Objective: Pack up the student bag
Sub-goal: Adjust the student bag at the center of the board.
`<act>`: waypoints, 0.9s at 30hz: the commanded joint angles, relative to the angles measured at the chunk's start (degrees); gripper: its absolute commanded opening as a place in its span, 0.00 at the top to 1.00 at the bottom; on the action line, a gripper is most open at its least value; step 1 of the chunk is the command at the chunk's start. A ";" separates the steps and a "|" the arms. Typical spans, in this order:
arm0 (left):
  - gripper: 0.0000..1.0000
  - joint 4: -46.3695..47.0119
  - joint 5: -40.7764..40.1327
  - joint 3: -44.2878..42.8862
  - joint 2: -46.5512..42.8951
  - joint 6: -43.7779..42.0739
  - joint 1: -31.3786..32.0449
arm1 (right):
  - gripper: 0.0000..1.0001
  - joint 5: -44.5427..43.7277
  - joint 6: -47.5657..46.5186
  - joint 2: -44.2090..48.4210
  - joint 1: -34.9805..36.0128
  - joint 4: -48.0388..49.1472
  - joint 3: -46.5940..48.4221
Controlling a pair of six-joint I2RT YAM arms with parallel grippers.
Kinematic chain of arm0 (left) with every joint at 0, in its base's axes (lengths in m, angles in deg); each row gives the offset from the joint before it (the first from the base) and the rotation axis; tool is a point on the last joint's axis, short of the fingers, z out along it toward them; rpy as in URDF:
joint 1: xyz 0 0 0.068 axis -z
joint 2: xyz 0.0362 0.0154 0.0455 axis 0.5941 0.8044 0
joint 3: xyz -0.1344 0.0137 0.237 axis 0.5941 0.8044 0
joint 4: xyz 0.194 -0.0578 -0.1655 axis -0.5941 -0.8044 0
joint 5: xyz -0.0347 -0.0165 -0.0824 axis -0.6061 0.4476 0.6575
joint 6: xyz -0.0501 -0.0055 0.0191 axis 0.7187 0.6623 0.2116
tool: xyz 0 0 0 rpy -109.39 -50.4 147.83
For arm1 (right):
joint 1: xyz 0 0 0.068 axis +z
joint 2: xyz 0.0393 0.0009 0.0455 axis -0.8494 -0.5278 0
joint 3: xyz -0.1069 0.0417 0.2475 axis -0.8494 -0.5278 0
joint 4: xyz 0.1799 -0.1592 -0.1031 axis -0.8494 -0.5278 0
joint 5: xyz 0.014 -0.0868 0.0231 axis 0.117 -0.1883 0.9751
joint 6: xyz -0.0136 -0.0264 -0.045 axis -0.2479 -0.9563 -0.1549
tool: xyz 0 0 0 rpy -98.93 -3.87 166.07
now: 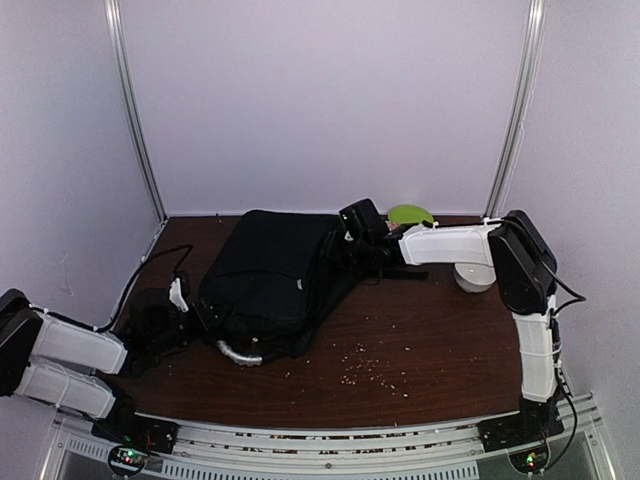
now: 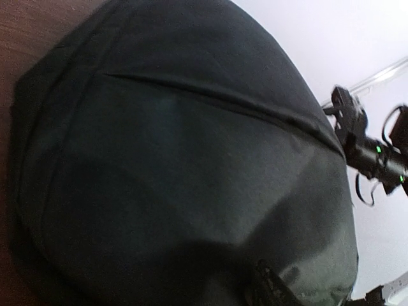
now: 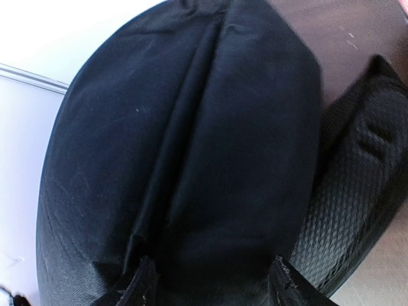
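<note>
Big black soft-fabric student bag is lying at centre w/ small white tag too tiny to read, R gripper at its 2 o'clock open against the fabric, L gripper at 8 o'clock, grip can't tell.

a dark brown, wood-grain table carries everything. the black student bag lies flat on its left-centre part and is the biggest thing on it. the bag's silvery-grey handle curls out at the near end and rests on the wood. a padded mesh strap lies on the table just beside the bag's body. at the back edge sits a green round thing, partly hidden. a white round object stands towards the right side, well apart from the bag. small pale crumbs are scattered over the bare wood near the front, right of the handle. a black cable loops across the far left corner.
</note>
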 commanded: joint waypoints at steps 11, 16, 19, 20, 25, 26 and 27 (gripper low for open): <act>0.39 -33.04 -10.20 -4.29 -25.56 -3.60 12.71 | 0.40 4.24 -14.49 -0.72 4.70 -14.52 14.77; 0.21 -48.62 -15.33 -6.66 -36.94 -4.90 12.78 | 0.39 -5.46 -17.87 11.05 5.39 -14.72 6.95; 0.16 -55.61 -17.30 -7.15 -42.03 -5.30 12.78 | 0.39 -8.49 -18.09 17.77 5.74 -10.91 -0.32; 0.14 -57.13 -18.01 -8.03 -43.84 -5.30 12.73 | 0.39 -9.44 -18.00 20.00 6.02 -8.04 -3.06; 0.11 -60.92 -21.18 -9.65 -46.65 -5.89 12.69 | 0.40 -19.98 -23.07 29.73 12.03 -1.13 -14.76; 0.11 -61.25 -21.97 -10.09 -46.45 -6.30 12.70 | 0.40 -24.10 -24.99 31.65 15.73 0.74 -17.91; 0.10 -61.21 -22.62 -10.44 -46.11 -6.84 12.69 | 0.40 -29.45 -27.02 34.07 18.89 3.55 -21.38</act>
